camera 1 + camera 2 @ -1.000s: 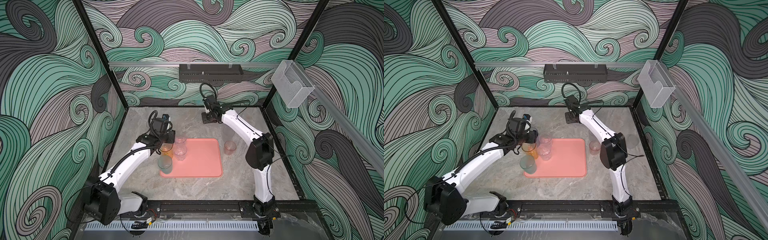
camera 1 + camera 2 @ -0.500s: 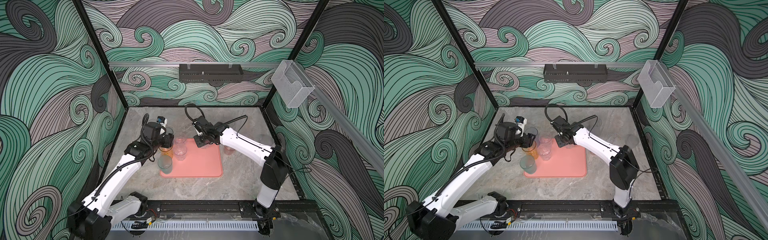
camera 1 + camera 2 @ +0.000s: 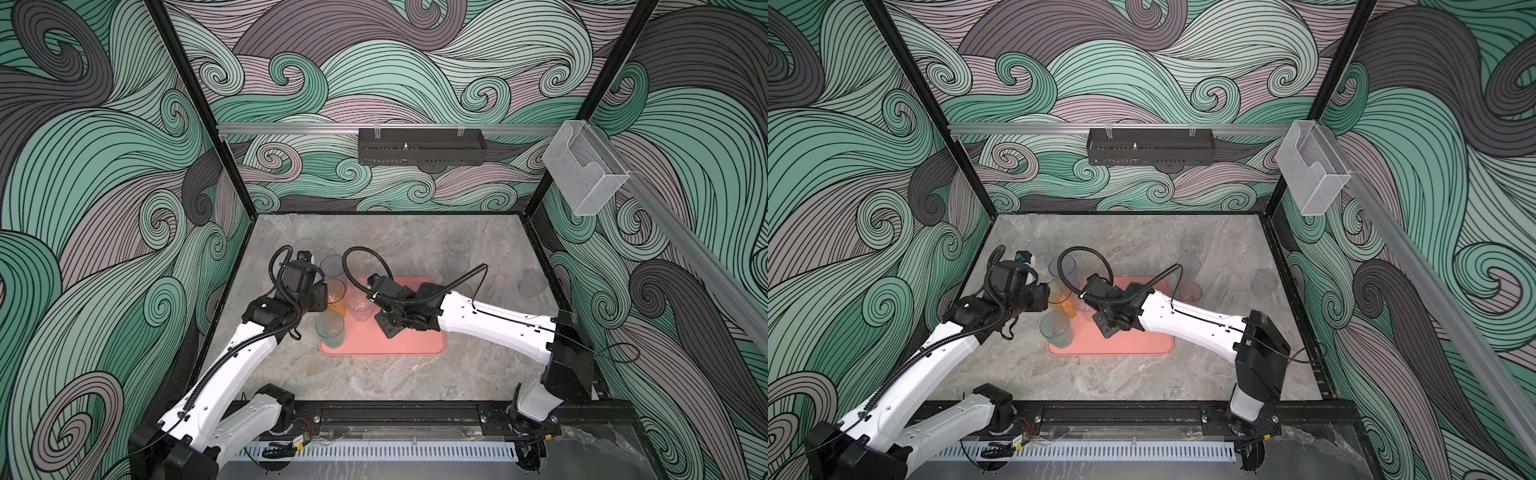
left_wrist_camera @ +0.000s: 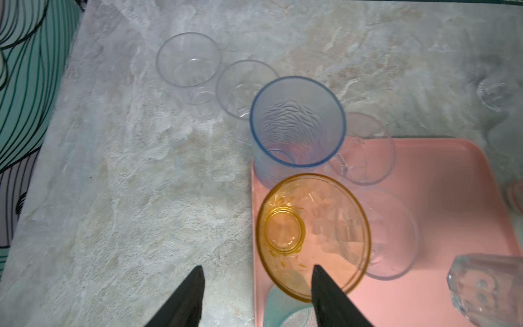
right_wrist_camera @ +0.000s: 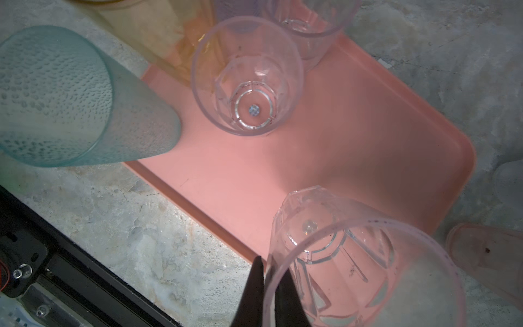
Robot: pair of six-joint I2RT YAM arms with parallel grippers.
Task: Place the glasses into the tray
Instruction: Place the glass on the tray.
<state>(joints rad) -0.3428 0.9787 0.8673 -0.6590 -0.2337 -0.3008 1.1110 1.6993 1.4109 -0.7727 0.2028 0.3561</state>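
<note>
The salmon-pink tray (image 3: 415,345) (image 5: 339,141) lies mid-table. On its left part stand a blue-grey glass (image 4: 297,121), an orange glass (image 4: 311,235) (image 3: 334,293), a teal glass (image 5: 56,99) (image 3: 330,328) and two clear glasses (image 5: 249,85) (image 4: 365,150). My left gripper (image 4: 256,271) (image 3: 320,297) is open, one finger over the orange glass's mouth and the other over the table. Above the tray's front edge my right gripper (image 5: 270,263) (image 3: 390,326) is shut on the rim of a clear faceted glass (image 5: 353,269), which hangs tilted.
Two clear glasses (image 4: 188,59) (image 4: 246,87) stand on the table behind the tray's left end. To the right of the tray are a pink-red glass (image 3: 1190,291), two clear ones (image 3: 458,244) (image 3: 457,264) and a greyish one (image 3: 533,284). The black front rail (image 5: 56,254) lies close by.
My right arm has swung from the back of the table forward and left to over the tray. My left gripper has drawn a little toward the front left beside the orange glass.
</note>
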